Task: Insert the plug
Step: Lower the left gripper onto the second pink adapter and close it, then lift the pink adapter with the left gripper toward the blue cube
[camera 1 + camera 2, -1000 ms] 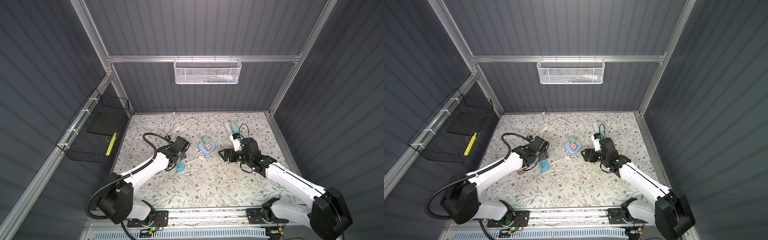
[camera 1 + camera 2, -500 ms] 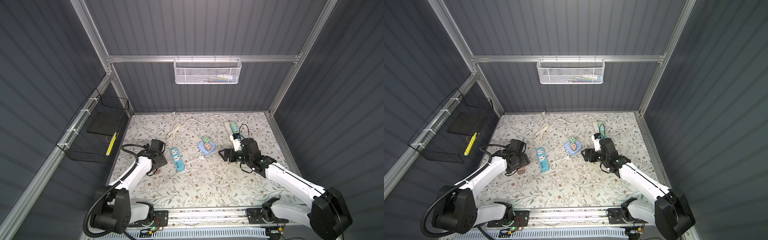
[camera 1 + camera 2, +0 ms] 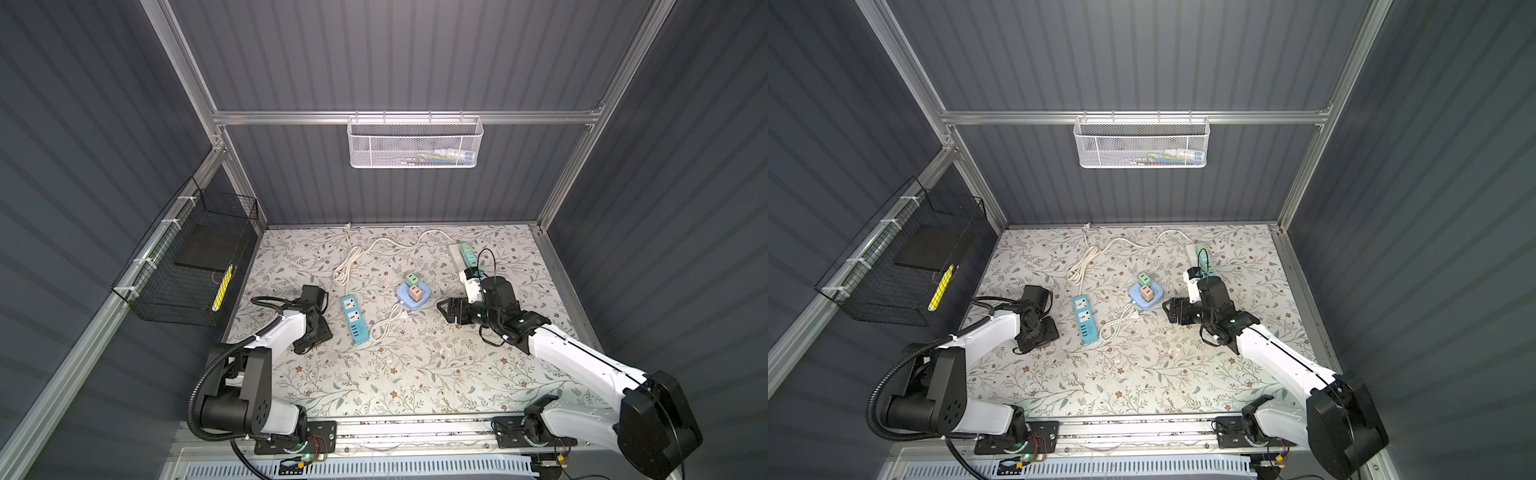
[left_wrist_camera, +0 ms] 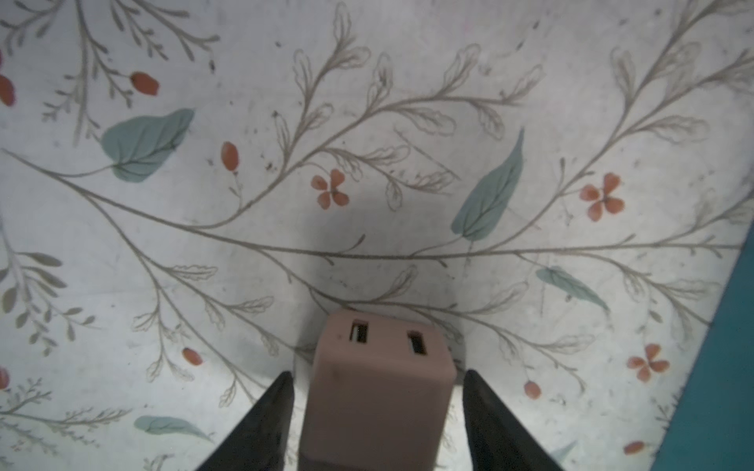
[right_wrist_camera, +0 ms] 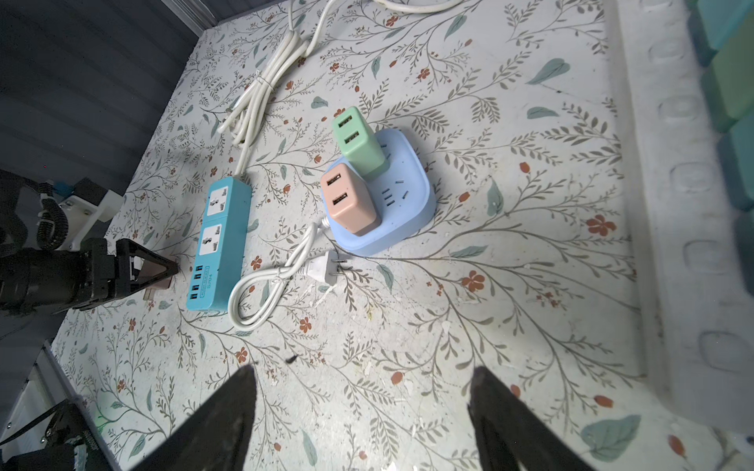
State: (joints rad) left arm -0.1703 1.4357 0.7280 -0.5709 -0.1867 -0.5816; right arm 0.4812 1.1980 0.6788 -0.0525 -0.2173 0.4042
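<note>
The plug [image 4: 379, 399] is a dusty-pink block with two USB slots, lying on the flowered mat at the left of the table. My left gripper [image 4: 375, 377] is low over it, one black finger on each side, and a narrow strip of mat shows between each finger and the block. In the right wrist view the plug [image 5: 157, 277] peeks out beside the left gripper [image 5: 167, 277]. The teal power strip [image 3: 354, 318] lies just right of it. My right gripper [image 3: 444, 309] hovers open and empty, right of the blue socket cube [image 3: 424, 303].
A green charger [image 5: 359, 140] and a peach charger [image 5: 349, 197] stand in the blue cube. A white two-pin plug [image 5: 326, 269] with looped cord lies between cube and teal strip. A white strip [image 3: 457, 253] lies far right, and a coiled white cord [image 3: 347, 266] at the back.
My left arm has swung from over the teal strip to the table's left and come down around the pink plug, its jaws narrowing. The right arm has not moved.
</note>
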